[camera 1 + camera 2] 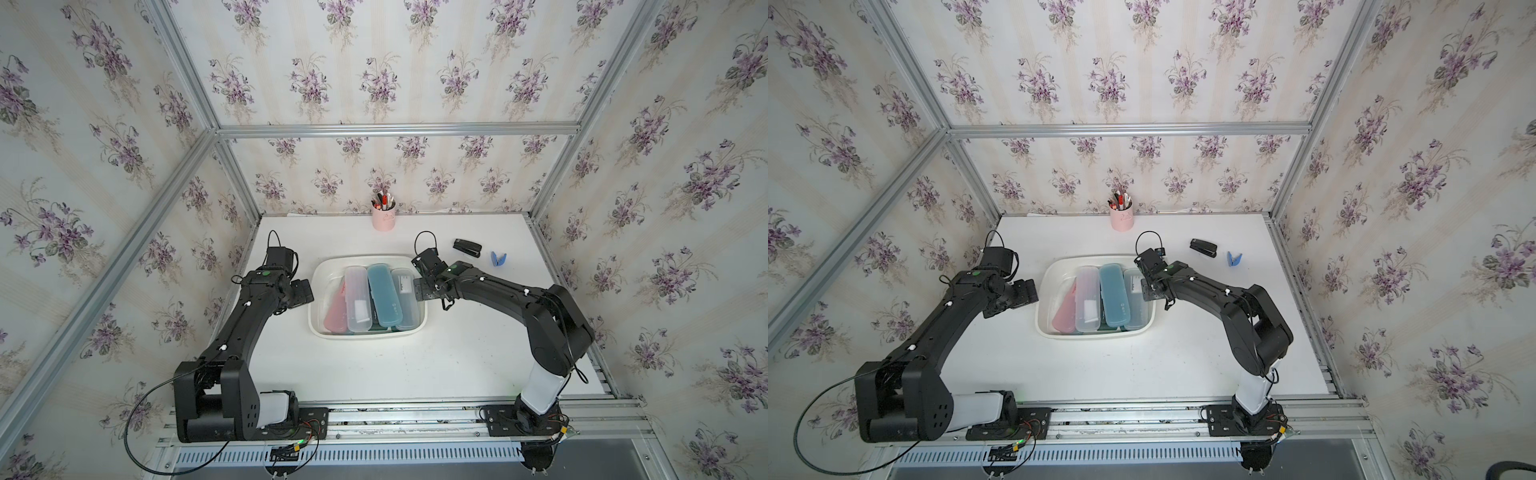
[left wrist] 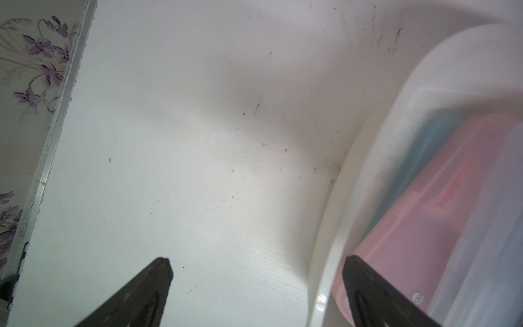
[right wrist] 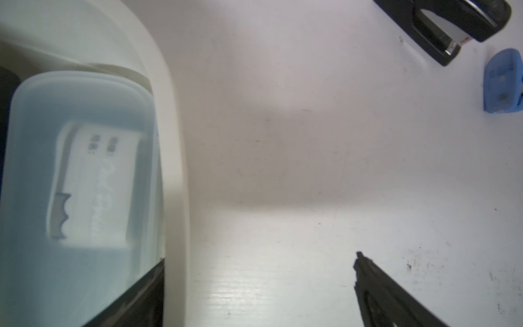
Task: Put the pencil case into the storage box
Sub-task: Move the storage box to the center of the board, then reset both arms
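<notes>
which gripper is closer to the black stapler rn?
Right. The right gripper, open, straddles the storage box rim nearest the stapler. The left gripper, open, straddles the opposite rim, so the whole box lies between it and the stapler.

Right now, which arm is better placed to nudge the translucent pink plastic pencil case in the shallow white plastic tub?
Left, likely: the open left gripper straddles the tub rim beside the pink case; the right gripper is across the tub.
</notes>
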Robot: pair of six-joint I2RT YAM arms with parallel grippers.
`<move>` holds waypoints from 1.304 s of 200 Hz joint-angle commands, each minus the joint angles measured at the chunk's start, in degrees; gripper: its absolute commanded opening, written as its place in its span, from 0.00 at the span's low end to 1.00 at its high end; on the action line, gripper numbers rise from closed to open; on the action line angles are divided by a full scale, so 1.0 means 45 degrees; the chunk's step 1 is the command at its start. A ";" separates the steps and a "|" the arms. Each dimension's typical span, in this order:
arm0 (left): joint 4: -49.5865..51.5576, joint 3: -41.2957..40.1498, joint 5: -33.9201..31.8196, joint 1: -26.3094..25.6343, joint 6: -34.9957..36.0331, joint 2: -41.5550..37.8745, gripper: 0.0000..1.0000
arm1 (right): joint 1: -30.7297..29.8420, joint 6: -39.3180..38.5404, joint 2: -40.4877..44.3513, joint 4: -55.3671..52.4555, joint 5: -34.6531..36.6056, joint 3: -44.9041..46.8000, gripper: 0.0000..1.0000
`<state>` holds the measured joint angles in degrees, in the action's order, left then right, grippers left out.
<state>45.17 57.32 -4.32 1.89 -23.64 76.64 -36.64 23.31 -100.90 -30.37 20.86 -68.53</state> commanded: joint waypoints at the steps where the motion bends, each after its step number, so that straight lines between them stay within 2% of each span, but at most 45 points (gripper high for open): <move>1: -0.0005 -0.0003 0.0142 0.0010 -0.0062 0.0025 0.99 | 0.0863 -0.0587 0.0580 0.0092 0.0116 0.0760 0.99; 56: -0.0586 -0.0121 0.1112 -0.0069 0.0238 -0.0411 0.99 | 0.3129 -0.1456 0.1787 0.0346 -0.0252 0.1652 0.99; 84: -0.0734 -0.0161 0.1291 -0.0069 0.0351 -0.0525 0.99 | 0.3323 -0.1666 0.2625 0.0599 -0.0669 0.1800 0.99; 115: -0.1716 -0.0931 0.1706 -0.0073 0.0735 -0.1416 0.99 | 0.3482 -0.1720 0.4941 0.1835 -0.1447 0.2889 1.00; 135: -0.3381 -0.2173 0.1798 -0.0089 0.1205 -0.2554 0.99 | 0.3768 -0.1953 0.6502 0.3410 -0.1590 0.4374 1.00; 150: -0.5027 -0.3498 0.1897 -0.0088 0.1880 -0.3506 0.99 | 0.4275 -0.2198 0.7467 0.5492 -0.1673 0.5964 1.00; 179: -0.7578 -0.5593 0.2247 -0.0089 0.3001 -0.5123 0.99 | 0.5367 -0.2844 0.8553 1.0010 -0.0624 0.9214 1.00; 206: -0.9136 -0.6899 0.2200 -0.0071 0.3584 -0.5659 0.99 | 0.6095 -0.3241 0.8353 1.2443 -0.0302 1.0682 1.00; 223: -0.9591 -0.7180 0.1918 -0.0079 0.3736 -0.5371 0.99 | 0.6361 -0.3582 0.7832 1.3682 -0.0284 1.1257 1.00; 243: -1.1571 -0.8244 0.1828 -0.0073 0.4102 -0.4803 0.99 | 0.6462 -0.4369 0.7167 1.6154 -0.0655 1.2287 1.00; 250: -1.1806 -0.8329 0.1648 -0.0069 0.4100 -0.4625 0.99 | 0.6498 -0.4379 0.7106 1.5677 -0.0684 1.2044 1.00; 261: -1.1601 -0.8103 0.1711 -0.0069 0.4472 -0.4591 0.99 | 0.6562 -0.4457 0.6893 1.6217 -0.0488 1.2076 1.00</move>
<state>0.69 20.88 4.47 1.50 -7.40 55.11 -7.46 6.33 -68.40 30.28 18.33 -14.33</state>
